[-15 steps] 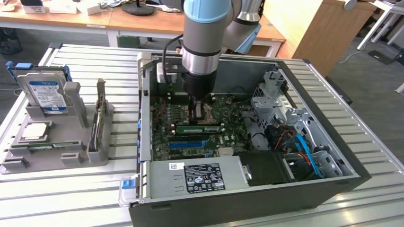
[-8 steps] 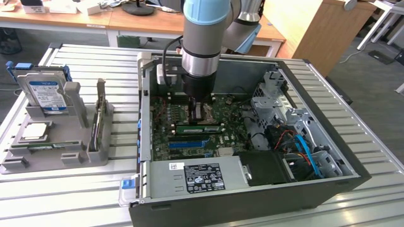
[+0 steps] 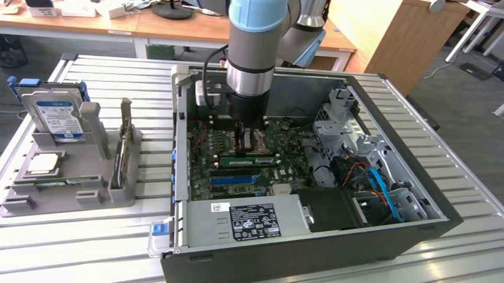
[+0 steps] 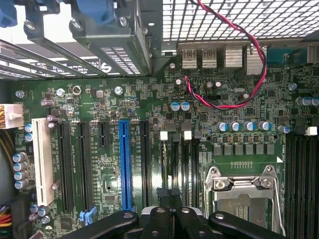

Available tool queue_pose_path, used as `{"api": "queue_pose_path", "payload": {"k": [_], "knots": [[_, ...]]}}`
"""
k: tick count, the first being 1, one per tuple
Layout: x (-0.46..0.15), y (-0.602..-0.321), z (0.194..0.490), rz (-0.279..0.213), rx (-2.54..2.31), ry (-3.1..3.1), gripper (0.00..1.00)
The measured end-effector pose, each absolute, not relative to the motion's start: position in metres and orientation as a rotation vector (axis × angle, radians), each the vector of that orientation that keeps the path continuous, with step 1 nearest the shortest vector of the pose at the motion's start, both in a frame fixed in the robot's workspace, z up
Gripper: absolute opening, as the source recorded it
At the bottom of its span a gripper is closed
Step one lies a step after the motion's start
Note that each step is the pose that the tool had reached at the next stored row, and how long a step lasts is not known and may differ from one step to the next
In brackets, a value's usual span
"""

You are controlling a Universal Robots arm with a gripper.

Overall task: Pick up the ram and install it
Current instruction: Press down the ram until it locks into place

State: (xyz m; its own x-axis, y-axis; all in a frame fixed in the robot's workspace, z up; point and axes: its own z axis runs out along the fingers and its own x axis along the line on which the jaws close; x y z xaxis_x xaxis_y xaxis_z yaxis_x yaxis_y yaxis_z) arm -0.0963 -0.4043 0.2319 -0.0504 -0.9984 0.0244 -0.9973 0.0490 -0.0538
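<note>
Pincer [image 3: 254, 141] closed, low over motherboard [image 3: 236, 171] inside open case [image 3: 409, 194].

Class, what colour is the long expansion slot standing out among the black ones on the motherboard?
Bright blue: the long expansion slot shows best in the wrist view.

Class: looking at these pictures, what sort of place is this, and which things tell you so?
Probably a robotics lab or workshop bench for computer assembly: an open PC case on a slatted metal table, a grey parts fixture holding a hard drive, wooden desks behind.
</note>
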Motion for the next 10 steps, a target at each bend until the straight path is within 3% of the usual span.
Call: {"api": "queue_pose_path", "payload": {"k": [10], "knots": [[-0.0963, -0.4043, 0.2293, -0.088, -2.151, 2.261, 0.11]]}}
